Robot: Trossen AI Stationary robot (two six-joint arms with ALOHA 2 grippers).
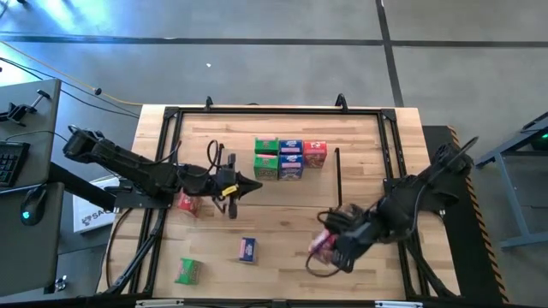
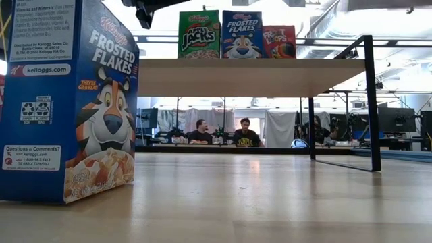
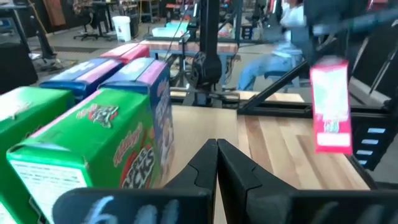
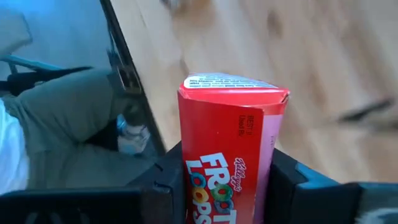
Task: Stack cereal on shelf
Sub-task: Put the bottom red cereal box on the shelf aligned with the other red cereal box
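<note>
The right end effector (image 4: 227,180) is clenched on a red cereal box (image 4: 231,149), lifted over the desk (image 1: 282,231) well in front of the shelf (image 1: 338,175); the left end effector (image 1: 248,186), its fingers pressed together and empty, sits just beside the 5 boxes (image 1: 289,158) grouped on the shelf: 2 green, 2 blue, 1 red; a blue box (image 1: 248,249), a green box (image 1: 187,271) and another red box (image 1: 187,204) lie on the desk, apart from the shelf.
</note>
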